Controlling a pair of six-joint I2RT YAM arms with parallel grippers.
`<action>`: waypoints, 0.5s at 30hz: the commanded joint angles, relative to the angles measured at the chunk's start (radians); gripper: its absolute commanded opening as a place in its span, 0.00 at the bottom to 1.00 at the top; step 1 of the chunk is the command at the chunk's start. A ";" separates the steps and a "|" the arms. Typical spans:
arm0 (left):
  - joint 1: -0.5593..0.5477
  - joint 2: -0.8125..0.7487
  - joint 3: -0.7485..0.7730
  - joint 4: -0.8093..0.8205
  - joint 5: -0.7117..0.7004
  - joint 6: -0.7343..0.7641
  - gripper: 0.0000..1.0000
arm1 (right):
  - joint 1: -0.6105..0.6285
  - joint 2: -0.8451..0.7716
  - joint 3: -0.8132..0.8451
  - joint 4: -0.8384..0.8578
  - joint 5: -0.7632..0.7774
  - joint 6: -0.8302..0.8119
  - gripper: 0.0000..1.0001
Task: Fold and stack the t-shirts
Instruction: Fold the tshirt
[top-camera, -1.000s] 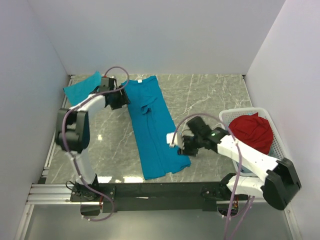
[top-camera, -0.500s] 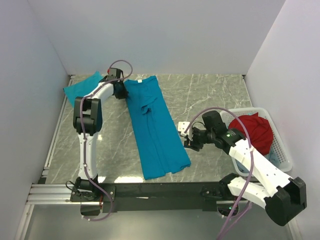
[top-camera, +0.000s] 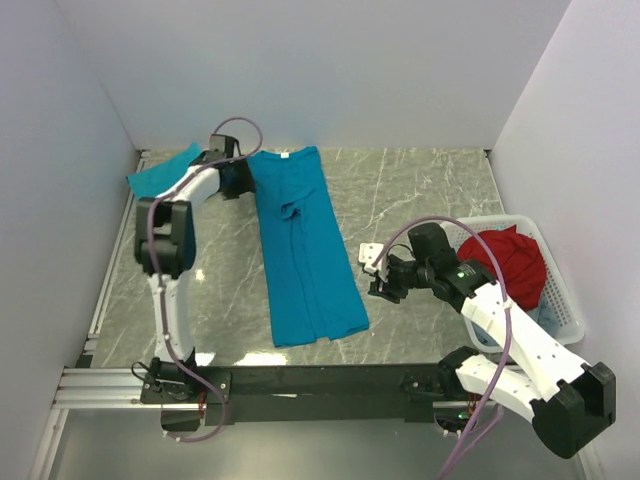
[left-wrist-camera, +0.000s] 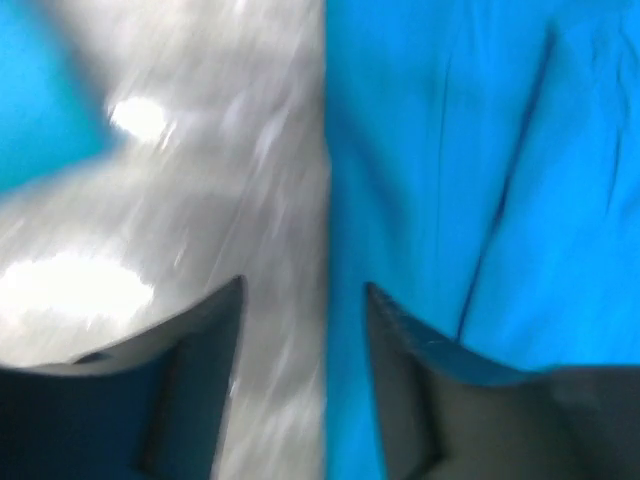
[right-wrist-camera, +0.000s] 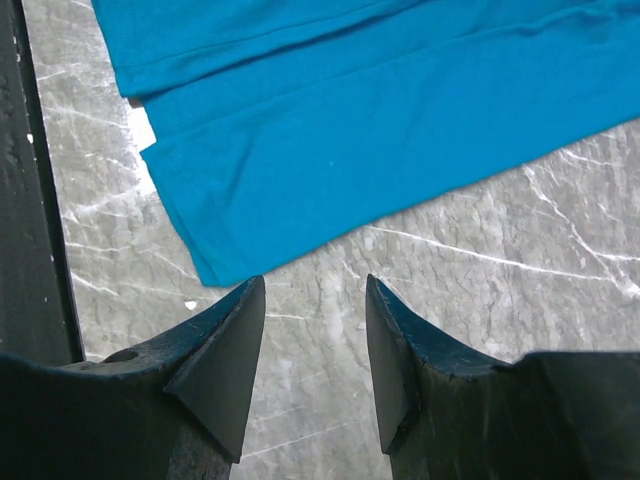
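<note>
**Long teal strip is lying end-on between the 2 arms**

The bright teal-blue folded t-shirt (top-camera: 305, 260) is lying as a long strip on the grey marble table (top-camera: 430, 190), collar far, hem near. The left fingers (left-wrist-camera: 190, 380) are hovering released over its far left edge, gripping nothing. The right fingers (right-wrist-camera: 215, 360) are hanging parted over bare table just beside the near right hem corner. A crosswise fold is probably coming, each arm taking its nearer end. A second teal-blue t-shirt (top-camera: 160, 175) is lying far left.

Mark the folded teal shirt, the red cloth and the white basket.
folded teal shirt (top-camera: 305, 265), top view, middle of the long panel
red cloth (top-camera: 510, 262), top view, centre of the heap
white basket (top-camera: 558, 290), top view, right wall
</note>
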 joint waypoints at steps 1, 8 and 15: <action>0.006 -0.326 -0.171 0.130 -0.015 0.157 0.61 | -0.009 -0.030 -0.004 0.033 -0.025 0.025 0.52; 0.009 -0.986 -0.847 0.556 0.336 0.262 0.99 | -0.002 -0.062 -0.038 0.016 -0.160 -0.108 0.67; -0.186 -1.196 -1.035 0.439 0.502 0.604 0.94 | 0.107 -0.014 -0.144 -0.078 -0.222 -0.362 0.80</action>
